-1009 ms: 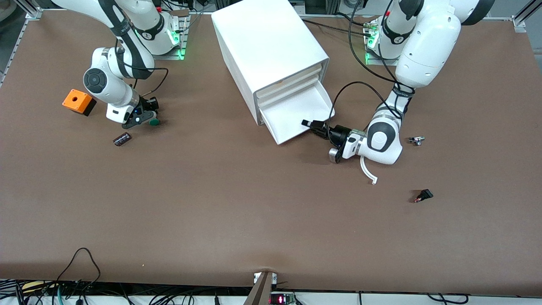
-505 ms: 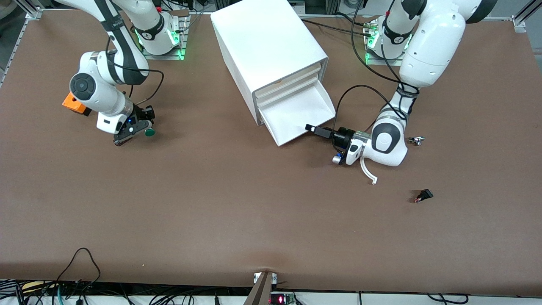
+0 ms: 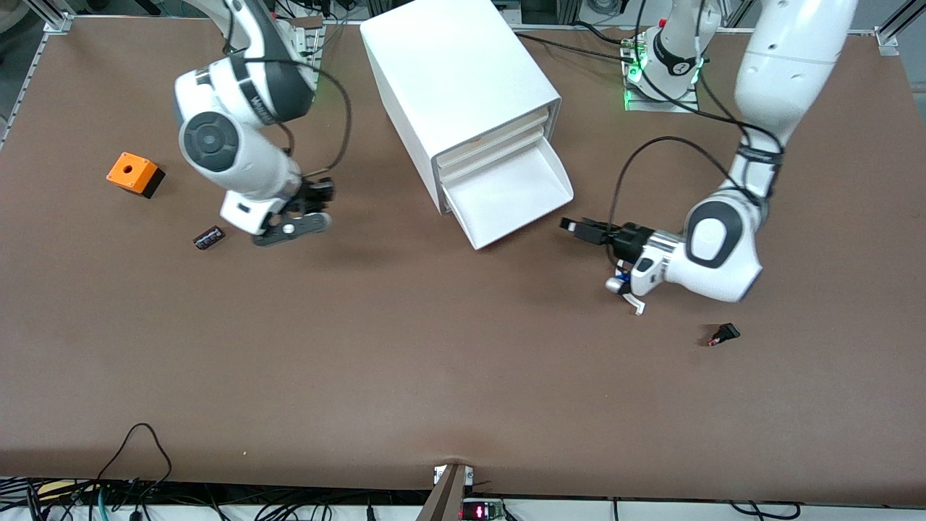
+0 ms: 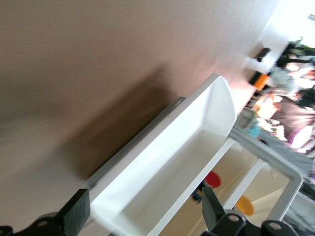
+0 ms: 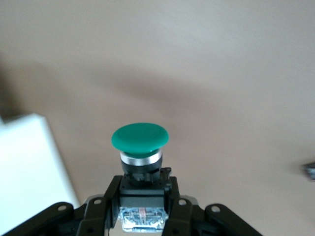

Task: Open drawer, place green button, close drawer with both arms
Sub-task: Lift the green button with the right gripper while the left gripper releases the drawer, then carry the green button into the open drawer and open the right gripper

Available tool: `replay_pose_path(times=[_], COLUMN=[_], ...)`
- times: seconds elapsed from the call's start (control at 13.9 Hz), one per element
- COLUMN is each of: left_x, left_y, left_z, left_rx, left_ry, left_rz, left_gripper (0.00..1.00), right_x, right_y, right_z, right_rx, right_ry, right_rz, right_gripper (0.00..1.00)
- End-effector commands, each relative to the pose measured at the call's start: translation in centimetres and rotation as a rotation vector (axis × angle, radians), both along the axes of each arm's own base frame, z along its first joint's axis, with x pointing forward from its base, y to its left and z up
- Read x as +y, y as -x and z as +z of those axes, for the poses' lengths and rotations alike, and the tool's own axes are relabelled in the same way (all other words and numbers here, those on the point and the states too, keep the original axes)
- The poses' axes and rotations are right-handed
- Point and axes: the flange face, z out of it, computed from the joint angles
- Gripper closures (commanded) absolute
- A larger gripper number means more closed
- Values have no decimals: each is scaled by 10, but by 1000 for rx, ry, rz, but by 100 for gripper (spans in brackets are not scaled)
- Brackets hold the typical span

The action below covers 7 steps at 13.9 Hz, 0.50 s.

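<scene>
Now the button (image 5: pixel 140 147) within the right end effector's (image 5: pixel 140 206) grip.

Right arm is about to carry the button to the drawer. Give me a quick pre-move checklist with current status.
1. Button gripped: ok, the right gripper is shut on its black body, green cap out.
2. Drawer open: ok, pulled out of the cabinet.
3. Drawer interior free: ok, nothing lies in the tray in the front or left wrist view.
4. Left gripper clear of the drawer: ok, fingers open, over the table beside the drawer front.
5. Dark cylinder and orange cube out of the path: ok, both toward the right arm's end.
</scene>
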Motion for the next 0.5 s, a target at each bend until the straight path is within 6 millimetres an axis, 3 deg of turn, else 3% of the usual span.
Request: replay_pose_path(times=[0.0,0.22,0.43], left_x=[31,60,78], left_y=[-26,-43,-51], left_z=[50,112,158], left_rx=[-56,-188,-296], left_ry=[-125,-305,-434], left_rz=[-97,-216,-282], left_gripper=[0,0,0], right_x=[68,152,230], right_y=[-24,-9,19], right_z=[5,-3,-12], right_rx=[30,18,-5], right_ry=[-34,-29,-35], right_rz=[-90,-160,-231], right_gripper=[100,100,100])
